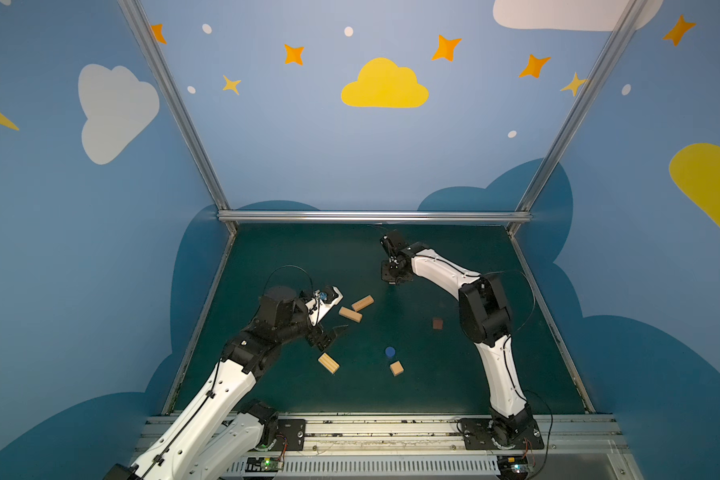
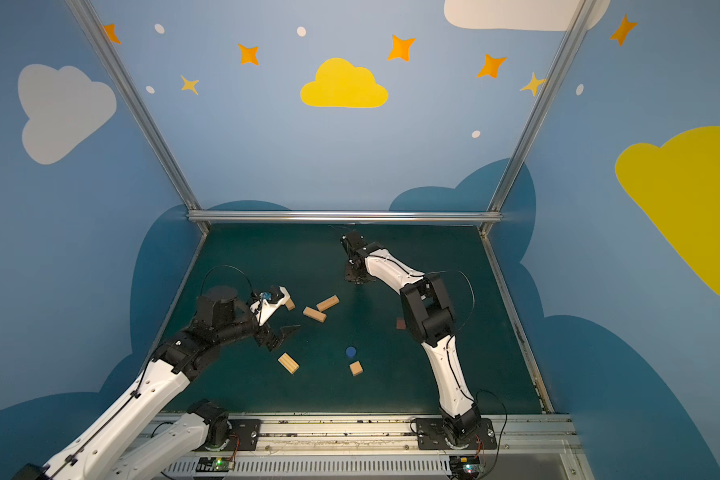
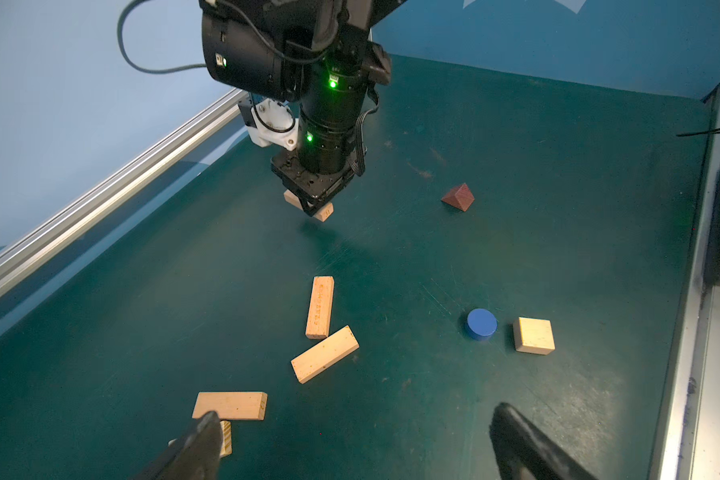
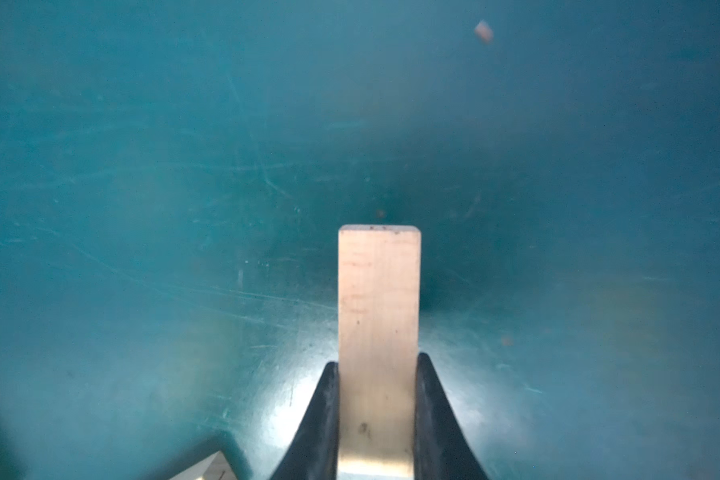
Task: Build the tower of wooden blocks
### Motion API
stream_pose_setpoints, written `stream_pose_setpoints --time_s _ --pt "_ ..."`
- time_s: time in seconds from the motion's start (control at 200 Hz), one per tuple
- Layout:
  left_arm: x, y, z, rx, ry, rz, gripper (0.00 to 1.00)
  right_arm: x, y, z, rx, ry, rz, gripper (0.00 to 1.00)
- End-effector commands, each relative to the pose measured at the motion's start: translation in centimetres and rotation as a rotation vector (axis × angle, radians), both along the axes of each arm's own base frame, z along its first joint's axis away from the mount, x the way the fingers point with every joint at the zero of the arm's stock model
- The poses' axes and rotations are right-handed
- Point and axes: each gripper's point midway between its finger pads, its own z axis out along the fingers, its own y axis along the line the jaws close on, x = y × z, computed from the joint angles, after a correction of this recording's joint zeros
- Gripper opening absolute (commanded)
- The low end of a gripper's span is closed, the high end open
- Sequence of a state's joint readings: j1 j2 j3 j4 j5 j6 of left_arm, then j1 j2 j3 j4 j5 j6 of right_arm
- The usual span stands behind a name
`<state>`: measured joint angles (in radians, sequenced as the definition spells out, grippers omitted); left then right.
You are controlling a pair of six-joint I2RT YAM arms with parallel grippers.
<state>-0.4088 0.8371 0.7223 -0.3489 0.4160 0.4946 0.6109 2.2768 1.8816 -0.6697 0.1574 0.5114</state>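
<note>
Wood blocks lie scattered on the green mat (image 1: 292,266); no wood block tower is in view. My right gripper (image 4: 377,361) is shut on a tan bar (image 4: 378,291) just above the mat at the back middle (image 1: 393,283). My left gripper (image 3: 356,415) stands wide open and empty at the left (image 1: 336,311), one finger beside a tan bar (image 3: 229,405). Two more bars (image 1: 362,302) (image 1: 350,313) lie between the grippers, and another bar (image 1: 328,363) lies nearer the front. A blue round piece (image 1: 389,352), a tan cube (image 1: 396,368) and a reddish-brown block (image 1: 437,323) lie toward the right.
Aluminium rails (image 1: 371,216) border the mat at the back, sides and front. The right arm's elbow (image 1: 485,307) hangs over the mat beside the reddish-brown block. A corner of another tan block (image 4: 208,469) shows beside the held bar.
</note>
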Motion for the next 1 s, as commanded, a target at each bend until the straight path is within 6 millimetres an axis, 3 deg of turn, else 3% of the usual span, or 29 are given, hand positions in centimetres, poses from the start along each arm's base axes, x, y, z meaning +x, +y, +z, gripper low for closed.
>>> stream_pose_setpoints --time_s 0.0,0.821,0.931,0.996 --pt "-0.2 0.0 -0.2 0.008 0.000 -0.007 1.00 -0.9 0.1 -0.7 -0.026 0.051 0.007 0.00" --pt "-0.3 -0.3 -0.2 -0.006 0.015 -0.022 1.00 -4.0 -0.1 -2.4 -0.061 0.098 0.001 0.00" --pt "-0.3 -0.3 -0.3 -0.006 0.017 -0.021 1.00 -4.2 -0.1 -2.7 -0.055 0.109 -0.005 0.06" --pt "-0.3 -0.3 -0.3 -0.004 0.016 -0.021 1.00 -4.1 0.1 -2.7 -0.049 0.109 -0.006 0.14"
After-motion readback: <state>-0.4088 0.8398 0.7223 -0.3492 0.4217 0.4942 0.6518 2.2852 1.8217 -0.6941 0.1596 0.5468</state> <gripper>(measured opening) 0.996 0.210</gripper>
